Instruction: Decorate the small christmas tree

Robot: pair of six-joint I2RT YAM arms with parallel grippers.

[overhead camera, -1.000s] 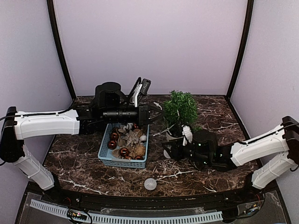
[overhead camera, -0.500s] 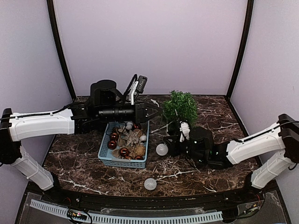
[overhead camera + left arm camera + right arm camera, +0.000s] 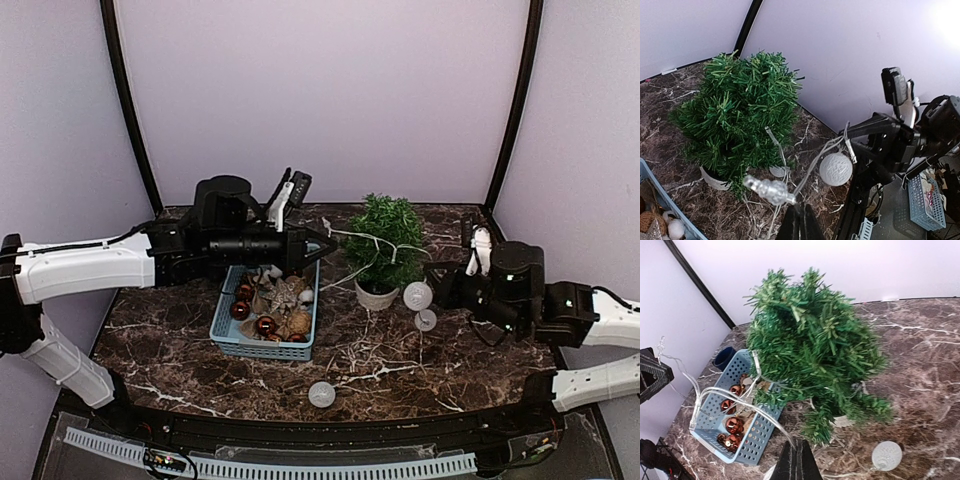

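Pale purple walls stand close around a dark, marbled worktop [image 3: 170,340]. The small christmas tree [image 3: 385,238] sits in its white pot near the back, in the middle. The left hand [image 3: 328,243] is shut tight on one end of a string of lights [image 3: 352,236], just left of the tree top. The right hand [image 3: 445,291] is shut on another part of the string, low on the tree's right side, with one white ball [image 3: 417,295] hanging by it. The string runs across the tree from one hand to the other, so I think the step is putting the lights on the tree. Next, the hands likely need to lay the string around the branches and let go, without tugging so hard that the tree tips. A blue basket [image 3: 262,349] of ornaments sits just left of the tree, so room is tight there. The back wall is near too. In front there is more open room, but one loose ball [image 3: 321,394] lies close to the front edge.
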